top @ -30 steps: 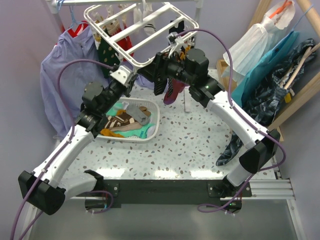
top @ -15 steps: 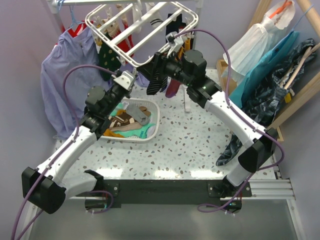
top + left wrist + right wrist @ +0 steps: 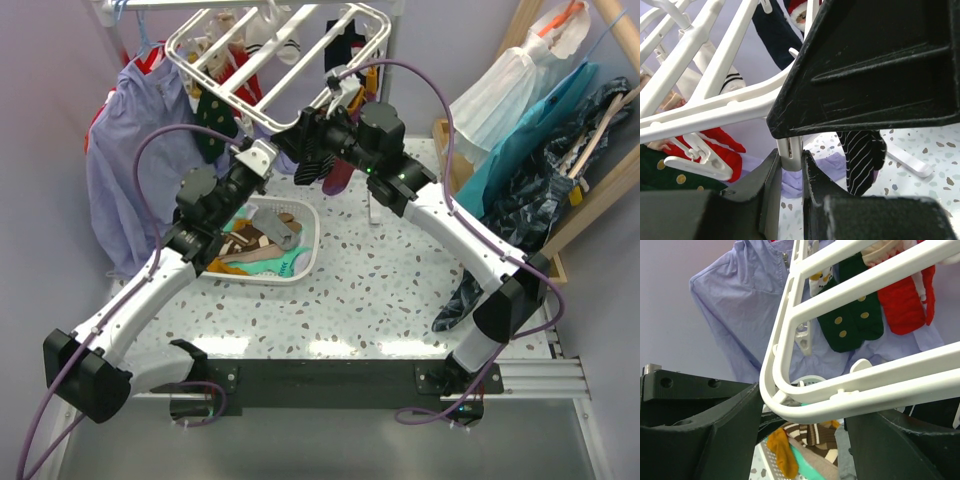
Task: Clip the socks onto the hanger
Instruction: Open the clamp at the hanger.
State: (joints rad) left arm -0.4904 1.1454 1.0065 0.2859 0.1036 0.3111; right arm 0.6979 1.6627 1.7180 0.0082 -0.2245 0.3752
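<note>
Above the tabletop (image 3: 400,285), the left hand (image 3: 790,161) clamps the near rim of the hanger (image 3: 890,390) while the right hand (image 3: 805,415), fingers spread apart, straddles that rim near a striped sock (image 3: 860,155).

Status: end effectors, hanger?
Right end effector open, straddling rim of white plastic bar hanger. Left end effector narrow at rim, grip unclear. Black-white striped sock hangs beside.

white hanger (image 3: 820,410), black sock (image 3: 860,155) with thin white stripes, dark green sock (image 3: 850,322) with gold dots, red sock (image 3: 902,305), lavender shirt (image 3: 735,300), speckled counter (image 3: 390,290)
</note>
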